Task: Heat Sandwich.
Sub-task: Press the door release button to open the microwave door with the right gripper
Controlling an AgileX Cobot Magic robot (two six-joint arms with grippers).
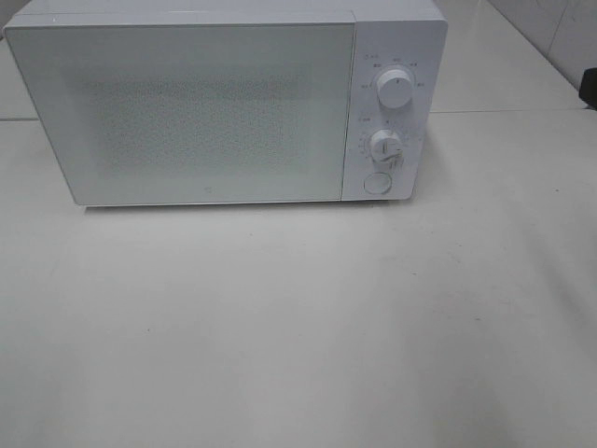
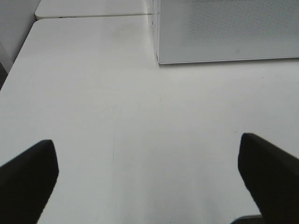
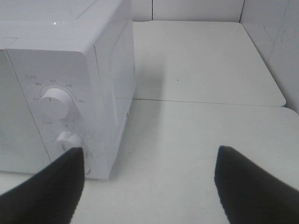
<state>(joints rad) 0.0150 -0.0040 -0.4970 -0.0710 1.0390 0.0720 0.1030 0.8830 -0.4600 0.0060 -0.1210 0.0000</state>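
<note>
Microwave (image 1: pixel 187 112), door shut, at 12 o'clock on surface (image 1: pixel 298 336); L tool (image 2: pixel 147 156) & R tool (image 3: pixel 150 158) both spread wide, empty.

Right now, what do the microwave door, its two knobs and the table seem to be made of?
Microwave door: probably glass or glossy plastic, pale grey-white; a fine dotted screen shows through its middle.
Knobs: likely moulded white plastic with a satin finish, going by the smooth rounded edges and soft highlights.
Table: seemingly white laminate or painted board, smooth and matte, with faint scuffs; cannot tell which.
</note>
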